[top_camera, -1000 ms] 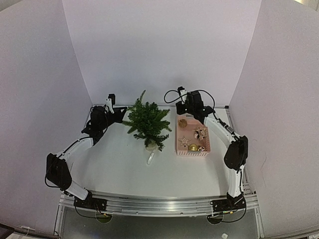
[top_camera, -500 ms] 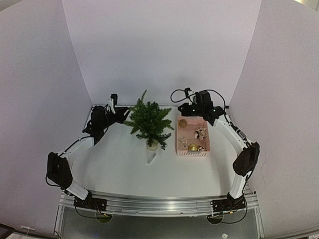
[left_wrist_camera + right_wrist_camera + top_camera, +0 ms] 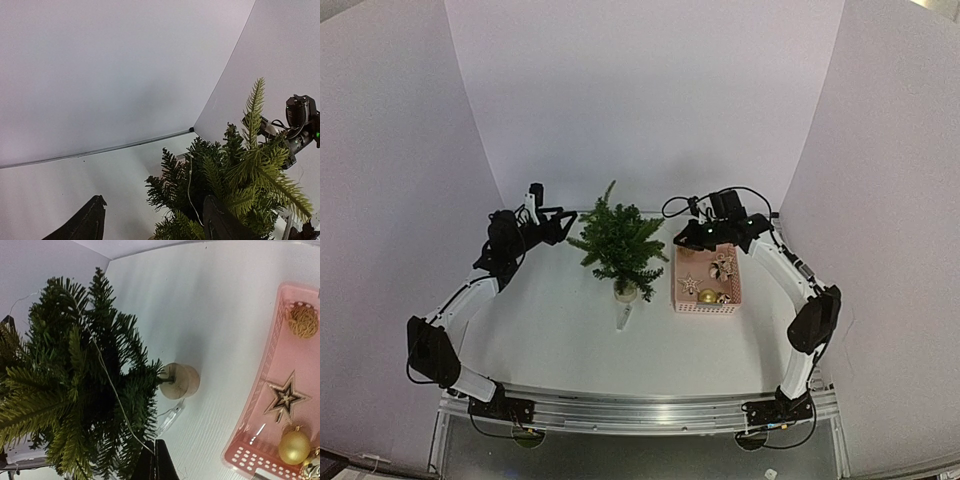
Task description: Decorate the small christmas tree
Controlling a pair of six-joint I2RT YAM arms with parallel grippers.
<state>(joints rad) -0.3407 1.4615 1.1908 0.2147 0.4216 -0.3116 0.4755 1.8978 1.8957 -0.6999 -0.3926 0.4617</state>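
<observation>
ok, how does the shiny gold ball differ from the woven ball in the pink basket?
The gold ball is smooth and glossy; the woven ball is matte, made of open strands. The gold ball lies at the perforated end of the pink basket; the woven ball sits at the opposite end. Both are round and gold-toned.

Small christmas tree (image 3: pixel 618 243) upright mid-table, pale pot base (image 3: pixel 625 291) at its near side. Small pale item (image 3: pixel 623 319) lies on the table (image 3: pixel 550 320) just in front of the pot. Pink basket (image 3: pixel 706 307) of ornaments just right of the tree. Left gripper (image 3: pixel 563 226) fingers apart, near the tree's left side. Right gripper (image 3: pixel 684 239) over the basket's far end; jaw state unreadable.
</observation>
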